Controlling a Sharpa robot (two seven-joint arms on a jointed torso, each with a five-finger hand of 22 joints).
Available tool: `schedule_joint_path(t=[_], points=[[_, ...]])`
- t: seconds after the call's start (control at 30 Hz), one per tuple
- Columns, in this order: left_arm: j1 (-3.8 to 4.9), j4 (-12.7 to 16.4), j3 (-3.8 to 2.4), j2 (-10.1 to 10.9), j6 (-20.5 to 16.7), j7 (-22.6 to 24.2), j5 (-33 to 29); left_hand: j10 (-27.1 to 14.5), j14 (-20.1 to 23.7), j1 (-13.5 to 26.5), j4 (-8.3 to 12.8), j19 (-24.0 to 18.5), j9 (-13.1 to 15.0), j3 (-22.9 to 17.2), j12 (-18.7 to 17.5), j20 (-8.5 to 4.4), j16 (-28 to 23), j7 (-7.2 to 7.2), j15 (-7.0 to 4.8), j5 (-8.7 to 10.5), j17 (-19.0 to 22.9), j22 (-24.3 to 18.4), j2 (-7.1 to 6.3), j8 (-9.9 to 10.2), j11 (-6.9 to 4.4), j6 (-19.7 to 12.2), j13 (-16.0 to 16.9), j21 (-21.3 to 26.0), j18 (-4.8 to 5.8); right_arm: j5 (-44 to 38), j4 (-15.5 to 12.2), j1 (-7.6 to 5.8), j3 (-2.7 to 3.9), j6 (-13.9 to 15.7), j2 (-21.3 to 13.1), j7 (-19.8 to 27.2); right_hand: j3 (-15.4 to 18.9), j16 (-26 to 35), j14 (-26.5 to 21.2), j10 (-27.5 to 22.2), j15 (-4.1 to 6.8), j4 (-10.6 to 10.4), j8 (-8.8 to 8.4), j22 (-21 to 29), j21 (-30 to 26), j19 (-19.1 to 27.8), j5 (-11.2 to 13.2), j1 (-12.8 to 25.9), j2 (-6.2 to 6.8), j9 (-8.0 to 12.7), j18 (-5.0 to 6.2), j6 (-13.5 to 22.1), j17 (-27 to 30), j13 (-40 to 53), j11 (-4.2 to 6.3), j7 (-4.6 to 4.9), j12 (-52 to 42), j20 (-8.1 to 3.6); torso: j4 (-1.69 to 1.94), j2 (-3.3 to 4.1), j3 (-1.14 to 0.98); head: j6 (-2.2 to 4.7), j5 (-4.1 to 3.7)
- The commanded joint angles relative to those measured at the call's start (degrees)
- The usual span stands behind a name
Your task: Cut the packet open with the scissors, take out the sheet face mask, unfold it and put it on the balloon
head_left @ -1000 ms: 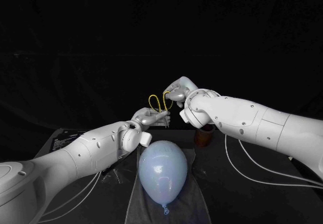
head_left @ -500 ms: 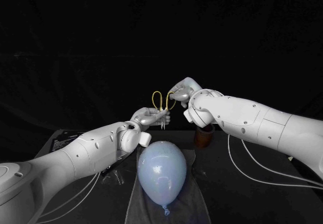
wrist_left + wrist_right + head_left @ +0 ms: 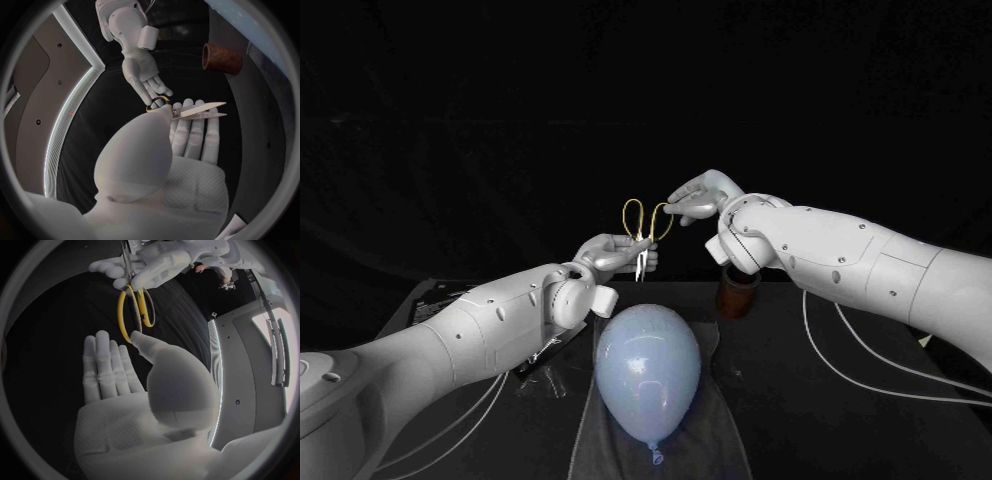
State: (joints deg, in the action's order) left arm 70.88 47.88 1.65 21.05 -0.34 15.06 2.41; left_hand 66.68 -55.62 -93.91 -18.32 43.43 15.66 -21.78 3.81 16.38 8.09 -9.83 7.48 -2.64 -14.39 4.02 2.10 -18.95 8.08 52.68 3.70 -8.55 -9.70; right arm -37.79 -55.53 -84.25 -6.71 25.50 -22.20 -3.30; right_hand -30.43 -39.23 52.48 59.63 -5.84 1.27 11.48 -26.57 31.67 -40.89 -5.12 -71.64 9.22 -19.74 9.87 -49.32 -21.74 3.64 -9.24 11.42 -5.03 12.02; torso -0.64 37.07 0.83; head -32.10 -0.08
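Note:
The scissors with yellow loop handles stand upright above the table's far side, loops up. My left hand grips them around the blades; in the left wrist view the blades lie across its fingers under the thumb. My right hand is just right of the loops, fingers straight and apart. In the right wrist view its thumb tip meets the lower end of a yellow loop, with nothing grasped. The pale blue balloon lies lengthwise on the table below both hands, knot towards me.
A dark grey cloth lies under the balloon. A brown cylinder stands just right of the balloon's far end, under my right forearm. A grey board lies at the table's left.
My left hand has shifted the scissors a little, and the blades still show below the loops. My right hand has shifted slightly right, staying close to the loops.

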Motion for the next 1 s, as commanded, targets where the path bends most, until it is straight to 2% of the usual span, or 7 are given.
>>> schedule_joint_path(t=[0.03,0.2,0.33,0.53,0.77,0.9,1.0], points=[[0.09,0.07,-0.06,-0.05,0.47,-1.94,0.64,0.63,-0.34,0.53,2.37,0.5,4.72,-2.95,-0.2,0.01,-0.38,-0.28,0.0,-0.17,-0.11,0.04,-0.08,-0.23,-0.18,-0.12,-0.01,-0.04,-0.84,5.43,0.03,0.06,-0.13,-2.18,-0.34,7.59,2.35,6.09,-3.37,-1.03,-1.77,-0.66,-1.05,4.38,-6.46,1.68,0.44,-0.01,0.5,0.45,0.07,0.7,3.58,0.08,-0.71,-0.27,-0.1,2.14,0.09,0.02,-0.06,0.08,0.08],[0.09,-0.05,-0.05,0.01,0.28,-2.97,1.45,0.68,-0.39,0.84,2.59,0.6,5.05,-3.9,-0.2,0.02,-0.48,-0.32,0.0,-0.18,-0.19,0.02,-0.44,-0.41,-0.17,-0.2,-0.01,-0.04,-0.82,7.36,-0.45,0.14,-0.27,-1.91,-1.26,11.24,6.81,12.15,-6.27,-2.33,-3.55,-1.53,-2.47,10.13,-14.74,4.08,0.81,-0.38,0.04,1.27,0.54,1.44,7.34,0.08,-1.67,-0.51,-0.62,4.24,0.0,0.06,-0.02,0.02,0.21],[0.11,-0.59,-0.05,0.16,0.47,-3.68,2.12,0.73,-0.44,1.05,2.72,0.69,5.26,-4.48,-0.19,0.05,-0.52,-0.31,-0.02,-0.17,-0.24,0.02,-0.66,-0.52,-0.18,-0.24,0.0,-0.05,-0.8,8.01,-0.84,0.16,-0.34,-1.29,-2.78,14.35,9.16,15.09,-6.48,-2.52,-3.76,-1.8,-2.53,13.04,-18.97,5.63,0.56,-1.14,-0.71,1.53,0.36,0.44,9.13,0.08,-1.43,1.18,-1.04,4.57,0.01,0.07,0.05,-0.03,0.33],[0.38,-3.01,-0.06,0.39,4.14,-7.17,4.5,0.85,-0.56,1.66,3.17,1.12,5.81,-6.0,-0.19,0.22,-0.65,-0.41,-0.15,-0.17,-0.38,0.05,-1.25,-0.81,-0.21,-0.34,0.0,-0.2,-0.62,2.49,-2.97,0.17,-0.46,-0.16,-6.68,20.95,6.71,16.72,-3.6,-1.56,-3.19,0.13,-2.33,13.83,-18.67,0.31,1.36,-5.84,-3.54,1.95,0.66,-1.76,10.18,0.0,-1.32,2.06,-1.38,4.27,-0.07,0.06,0.03,0.02,0.43],[1.96,-6.19,-0.09,0.69,12.67,-11.72,9.82,0.79,-0.51,2.71,4.2,1.85,6.54,-8.19,-0.24,0.31,-0.93,-0.52,-0.15,-0.17,-0.55,0.09,-2.14,-1.1,-0.14,-0.61,-0.02,-0.48,-0.23,-12.46,-8.05,0.05,-0.47,-3.36,-10.92,23.93,1.3,18.46,6.0,1.23,-0.72,1.58,-2.64,13.68,-15.81,-10.98,1.33,-7.94,-2.59,2.77,0.7,-4.39,10.65,-0.12,-0.08,0.89,-0.19,0.96,-0.01,0.13,-0.13,0.11,0.89],[3.07,-7.36,-0.08,0.91,17.63,-13.57,13.45,0.67,-0.42,3.0,4.52,1.72,6.72,-8.67,-0.25,0.31,-1.04,-0.51,-0.1,-0.17,-0.58,0.03,-2.33,-1.15,-0.12,-0.74,-0.02,-0.36,-0.06,-22.78,-11.14,-0.01,-0.45,-5.82,-11.95,22.27,4.66,14.67,20.96,3.12,3.87,3.66,-3.62,5.21,-2.01,-22.59,0.82,-9.35,-2.84,3.72,0.27,-4.45,8.29,-0.1,2.01,-0.84,0.6,-4.4,0.01,0.11,-0.24,0.12,0.92],[3.71,-7.82,-0.08,0.97,20.54,-14.53,16.57,0.67,-0.42,3.12,4.65,1.71,6.8,-8.82,-0.23,0.3,-1.06,-0.51,-0.1,-0.17,-0.6,0.01,-2.43,-1.2,-0.12,-0.75,-0.02,-0.34,-0.02,-29.66,-12.95,-0.07,-0.44,-5.71,-11.95,21.01,4.22,10.42,28.34,5.04,5.16,3.41,-3.76,0.29,4.73,-24.52,0.26,-8.23,-2.86,4.23,0.43,-5.99,5.01,-0.07,3.03,-1.38,1.0,-5.95,-0.04,0.13,-0.35,0.05,1.11]])
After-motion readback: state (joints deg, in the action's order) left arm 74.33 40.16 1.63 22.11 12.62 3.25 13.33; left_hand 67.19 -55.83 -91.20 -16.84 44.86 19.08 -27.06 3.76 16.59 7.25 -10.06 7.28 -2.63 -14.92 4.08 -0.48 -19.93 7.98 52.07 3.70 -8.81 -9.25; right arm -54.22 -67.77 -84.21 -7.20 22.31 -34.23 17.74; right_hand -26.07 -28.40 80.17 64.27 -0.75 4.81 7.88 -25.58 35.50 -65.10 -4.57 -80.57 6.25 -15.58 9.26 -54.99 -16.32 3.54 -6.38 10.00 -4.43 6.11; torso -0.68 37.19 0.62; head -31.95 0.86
